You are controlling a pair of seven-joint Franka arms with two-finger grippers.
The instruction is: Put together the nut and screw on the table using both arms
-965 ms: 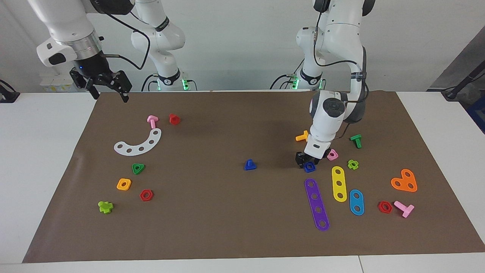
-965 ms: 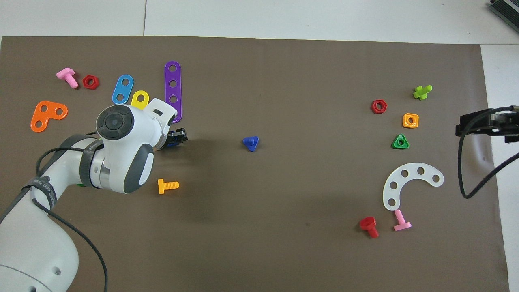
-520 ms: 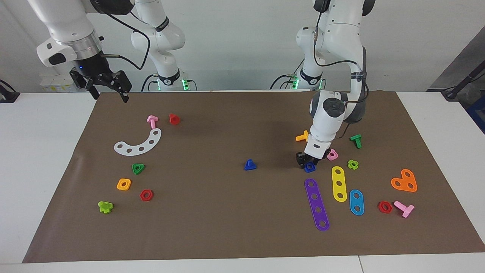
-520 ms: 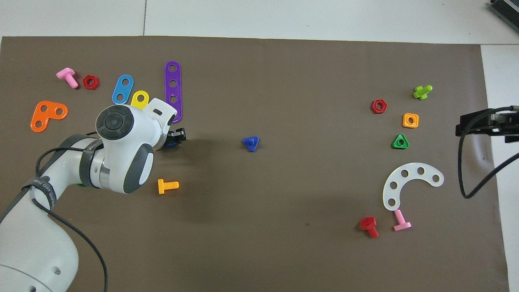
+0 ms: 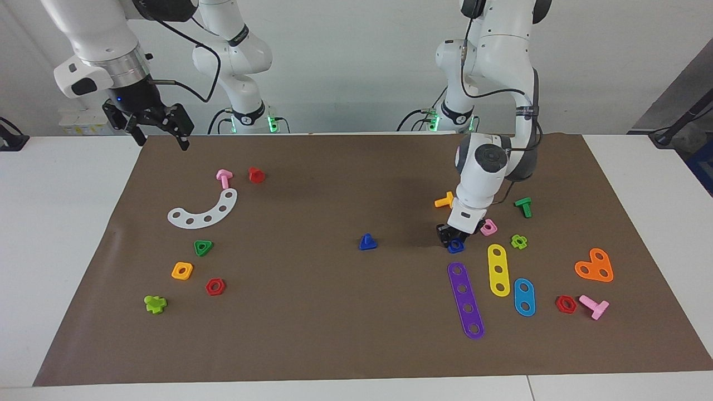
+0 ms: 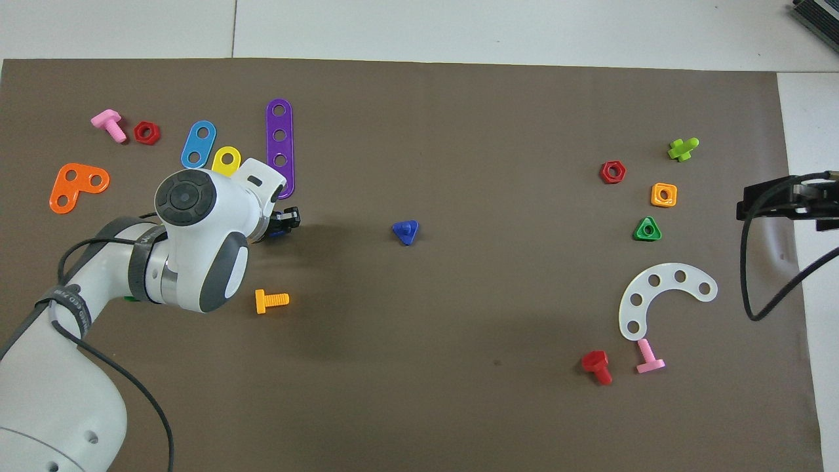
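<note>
Lowest in the facing view, a purple strip (image 5: 466, 300) with four holes lies on the brown mat (image 5: 334, 334) at lower right of centre, beside a yellow strip (image 5: 498, 269) and a blue link (image 5: 524, 297). Just above the purple strip's upper end, the left gripper (image 5: 452, 239) is down at the mat, its fingers clenched on the nut (image 5: 456, 245), a small dark-blue square piece that shows between them. A pink square nut (image 5: 489, 227) lies just beside the gripper. Near the middle of the frame the screw (image 5: 367, 242), dark blue with a triangular head, sits alone on the mat, well apart from the nut. At upper left, the right gripper (image 5: 159, 131) hangs in the air over the mat's corner, jaws spread and empty; that arm waits.
</note>
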